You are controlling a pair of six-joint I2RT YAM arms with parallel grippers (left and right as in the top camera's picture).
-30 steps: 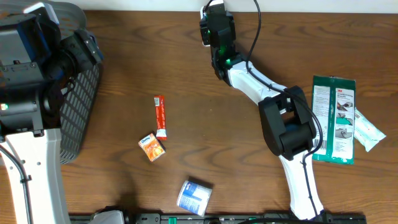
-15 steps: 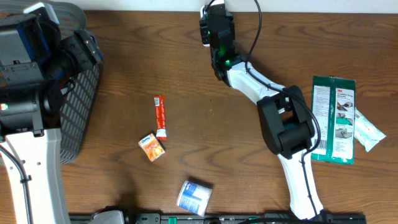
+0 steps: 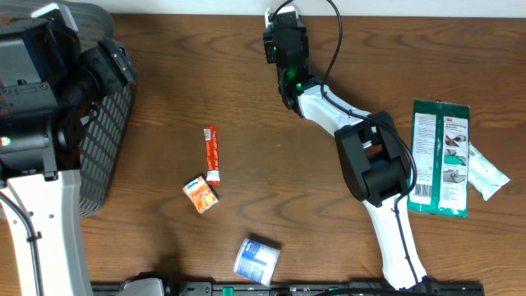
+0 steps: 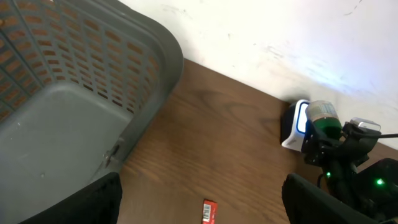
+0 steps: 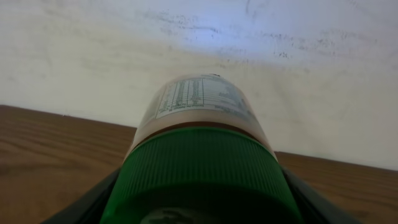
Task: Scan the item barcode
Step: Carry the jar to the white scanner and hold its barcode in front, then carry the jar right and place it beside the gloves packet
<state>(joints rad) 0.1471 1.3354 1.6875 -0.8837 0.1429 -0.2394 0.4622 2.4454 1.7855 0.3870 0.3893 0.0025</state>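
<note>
- Top centre of the overhead frame, by the wall edge of the wooden table (image 3: 271,205): right gripper (image 3: 281,33) pinching a bottle (image 5: 202,118), one finger on each side of it.
- Right wrist view: bottle fills the frame. Green ribbed cap (image 5: 199,168) is nearest the camera, and the white label with small print faces up at the far end. Dark fingers (image 5: 81,205) show low at both sides of the cap.
- Left wrist view: bottle is at right of frame, held off the table and lying roughly level. Its label end is just beside a white barcode scanner (image 4: 293,124) with a blue-lit face. Cannot tell if they touch.
- Scanner stands at the table's back edge against the white wall.
- Left gripper (image 4: 202,193): fingers spread wide, nothing between them. It hangs over the table next to a grey mesh basket (image 4: 149,56).
- Overhead view: basket is at the left edge of the frame, partly under the left arm.
- Middle of the table: red-orange stick sachet (image 3: 212,153), with a small orange and blue box (image 3: 201,195) just below it. They are close; cannot tell if they touch.
- Bottom centre: blue and white packet (image 3: 256,260), apart from the box.
- Right side: green 3M blister pack (image 3: 440,156) lying flat, overlapping a white packet (image 3: 486,174) at its right edge. The right arm's elbow is just beside the pack.
</note>
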